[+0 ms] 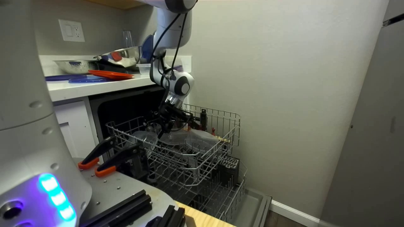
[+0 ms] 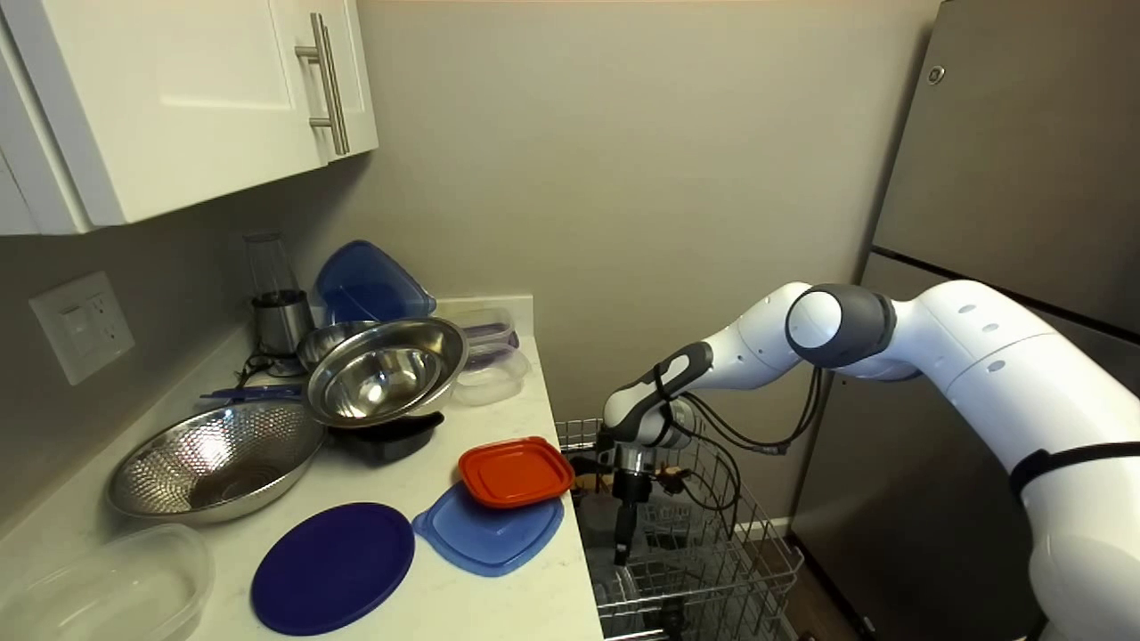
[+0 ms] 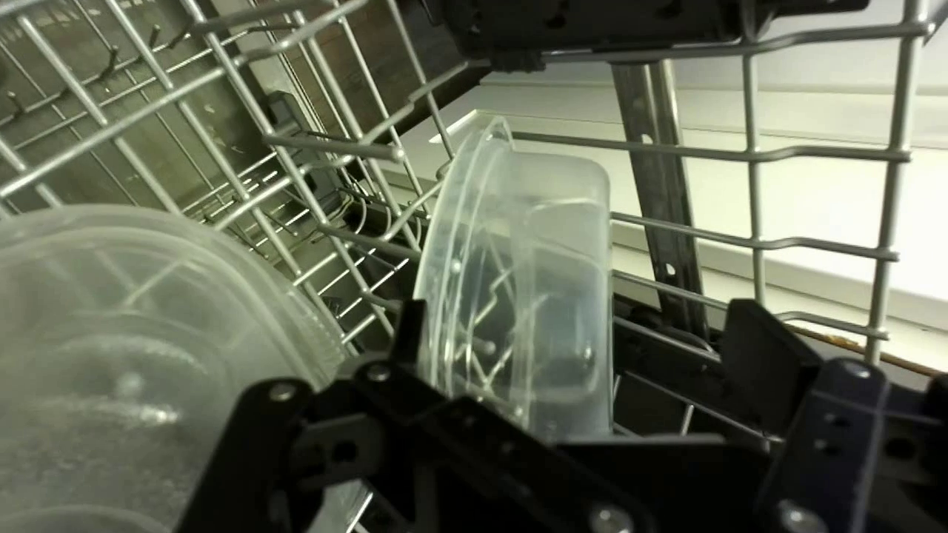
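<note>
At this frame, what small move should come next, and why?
Probably close the claw gently: in the wrist view, its open fingers appear to flank the clear container tipped on its side in the wire rack, and a gap shows between it and the finger at the picture's right.

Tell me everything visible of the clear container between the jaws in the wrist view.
The container looks like colourless, translucent plastic, with a broad rim and rounded corners. It stands on its side in the upper rack, opening toward that view's left. Wires show through it. The jaws stand open about it; contact with its rim is unclear. Its lower end is hidden.
</note>
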